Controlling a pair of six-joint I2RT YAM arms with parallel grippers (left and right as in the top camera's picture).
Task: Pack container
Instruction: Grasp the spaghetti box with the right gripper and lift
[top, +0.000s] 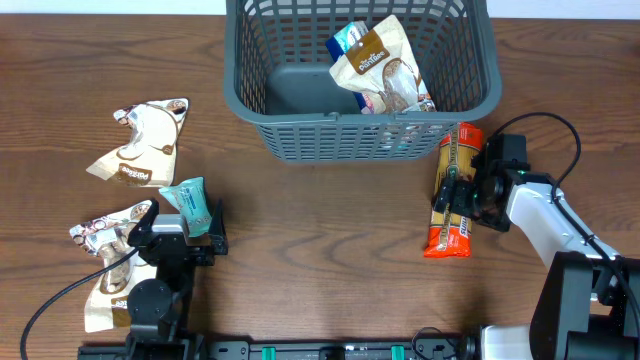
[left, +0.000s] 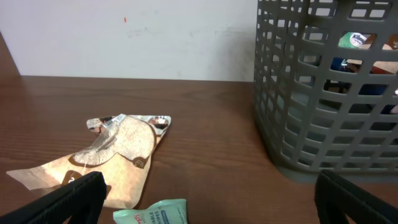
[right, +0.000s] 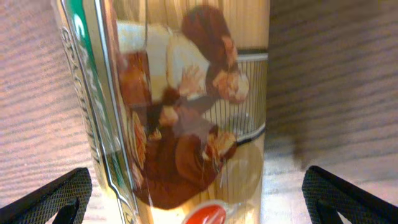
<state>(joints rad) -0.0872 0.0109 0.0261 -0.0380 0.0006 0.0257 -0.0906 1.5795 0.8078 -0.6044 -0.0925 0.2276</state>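
Note:
The dark grey-blue basket (top: 300, 135) stands at the table's far middle and also shows in the left wrist view (left: 323, 124). It holds a brown-and-white packet (top: 385, 70) and a blue packet (top: 350, 40). A long orange-and-yellow packet (top: 448, 240) lies right of the basket's front corner. My right gripper (top: 452, 195) is open and straddles it; the packet (right: 186, 93) fills the space between the fingers (right: 196, 199). My left gripper (top: 185, 222) is open over a teal wipes packet (top: 190, 200), which lies between and just ahead of the fingers (left: 205, 202) in the left wrist view (left: 152, 214).
Two brown-and-white pouches lie at the left: one farther back (top: 145, 140), also in the left wrist view (left: 115, 152), and one near the front edge (top: 105, 255) beside my left arm. A cable runs from the right arm (top: 560, 130).

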